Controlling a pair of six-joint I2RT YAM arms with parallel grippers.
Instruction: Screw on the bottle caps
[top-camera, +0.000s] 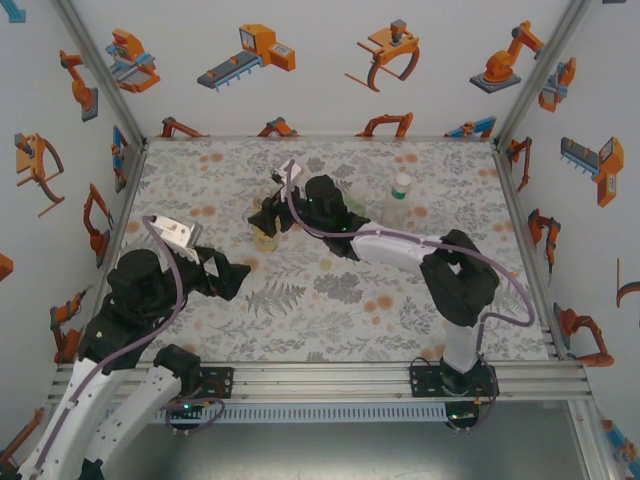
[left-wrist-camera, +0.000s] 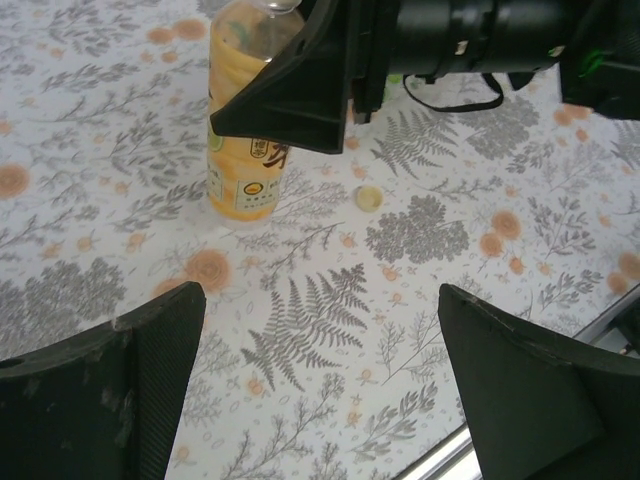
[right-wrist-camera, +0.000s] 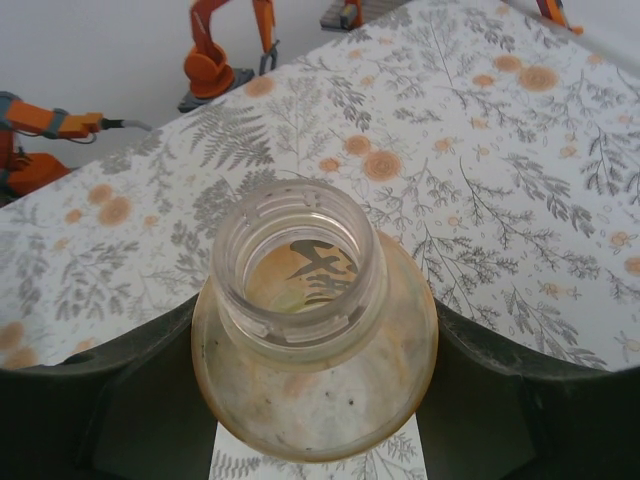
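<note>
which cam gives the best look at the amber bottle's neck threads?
Right wrist: it looks straight down into the uncapped neck of the amber bottle, threads sharp, with the right gripper closed on its shoulder. Left wrist shows the bottle side-on, its neck cut off by the picture's top edge. Top external shows just a yellowish patch under the gripper.

Uncapped amber bottle (left-wrist-camera: 243, 175) upright, pale cap (left-wrist-camera: 369, 197) nearby
</note>
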